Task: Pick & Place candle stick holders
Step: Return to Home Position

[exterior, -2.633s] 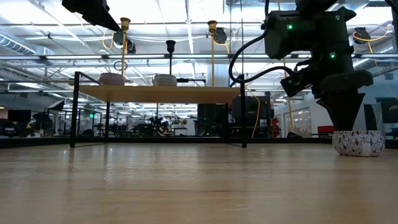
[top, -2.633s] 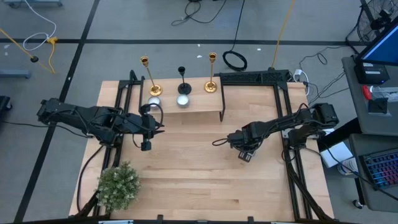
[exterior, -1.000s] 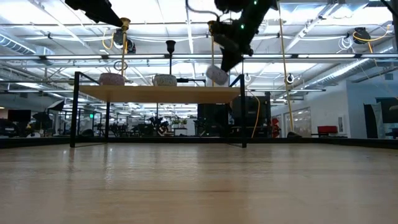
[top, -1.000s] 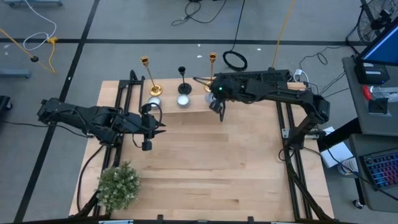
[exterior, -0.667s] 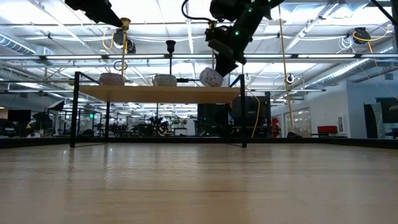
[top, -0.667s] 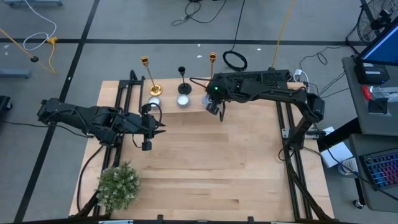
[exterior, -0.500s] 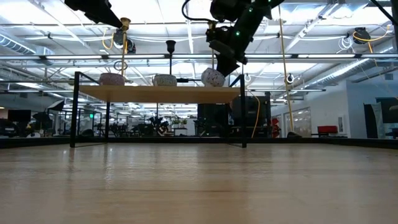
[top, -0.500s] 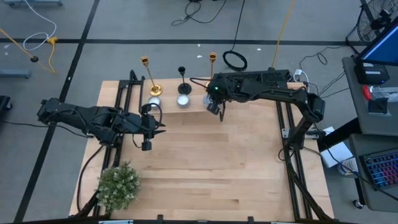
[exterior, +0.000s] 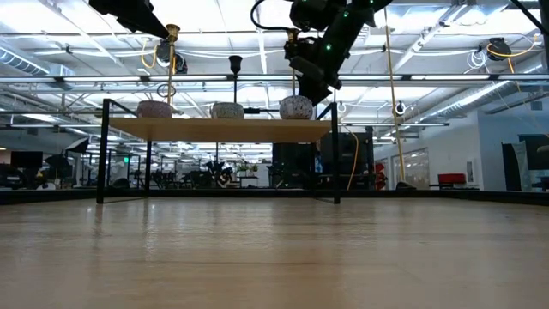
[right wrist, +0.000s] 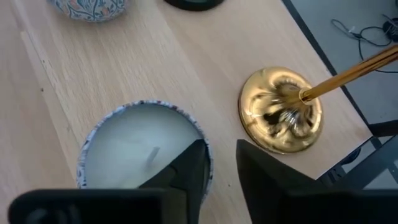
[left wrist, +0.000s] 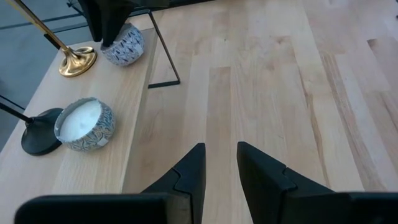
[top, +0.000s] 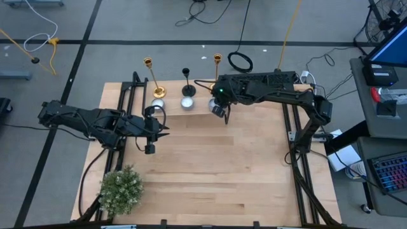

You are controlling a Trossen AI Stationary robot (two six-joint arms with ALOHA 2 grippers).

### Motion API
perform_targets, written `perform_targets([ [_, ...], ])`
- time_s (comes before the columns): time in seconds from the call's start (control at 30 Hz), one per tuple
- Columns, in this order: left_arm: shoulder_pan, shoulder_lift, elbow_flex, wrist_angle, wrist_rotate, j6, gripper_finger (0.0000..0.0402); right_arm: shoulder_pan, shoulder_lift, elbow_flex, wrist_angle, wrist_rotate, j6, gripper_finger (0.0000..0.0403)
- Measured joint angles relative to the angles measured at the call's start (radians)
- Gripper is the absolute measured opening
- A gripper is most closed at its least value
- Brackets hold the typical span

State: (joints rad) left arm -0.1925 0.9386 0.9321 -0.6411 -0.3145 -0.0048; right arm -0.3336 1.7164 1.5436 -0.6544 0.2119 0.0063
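Two tall gold candle stick holders (top: 154, 79) (top: 217, 75) and a shorter black one (top: 187, 83) stand on their round bases on a raised wooden shelf (top: 200, 111) at the table's far side. My right gripper (top: 219, 109) is over the shelf's right end, part open at a white candle in a patterned tin (exterior: 296, 107), beside the right gold holder's base (right wrist: 281, 110). My left gripper (top: 150, 148) hovers part open and empty over the table, near the shelf's left end. My right gripper straddles the tin's rim (right wrist: 204, 138) on the side nearest the gold holder, one finger inside on the wax and one outside. The fingers come from above, slanting down. The tin sits level with its bottom on the shelf (exterior: 214, 129).
Two more white candles (top: 157, 103) (top: 187, 102) sit on the shelf in front of the holders. A bushy green plant (top: 121, 189) stands at the table's near left corner. Bare wood lies across the table's middle and right.
My right gripper has gone a little down and toward the left with the candle tin. The tin, tilted and clear of the shelf a second ago, now sits level on the shelf's right end.
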Motion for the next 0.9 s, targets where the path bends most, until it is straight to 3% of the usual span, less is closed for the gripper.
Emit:
perform_targets([
  [0.6, 0.000, 0.000, 0.000, -0.003, 0.001, 0.000, 0.0097, 0.008, -0.004, 0.000, 0.059, 0.023, -0.056, 0.0112],
  [0.9, 0.000, 0.000, 0.000, -0.016, 0.000, -0.005, 0.0097, 0.061, -0.098, 0.000, 0.045, 0.023, -0.071, 0.0110],
])
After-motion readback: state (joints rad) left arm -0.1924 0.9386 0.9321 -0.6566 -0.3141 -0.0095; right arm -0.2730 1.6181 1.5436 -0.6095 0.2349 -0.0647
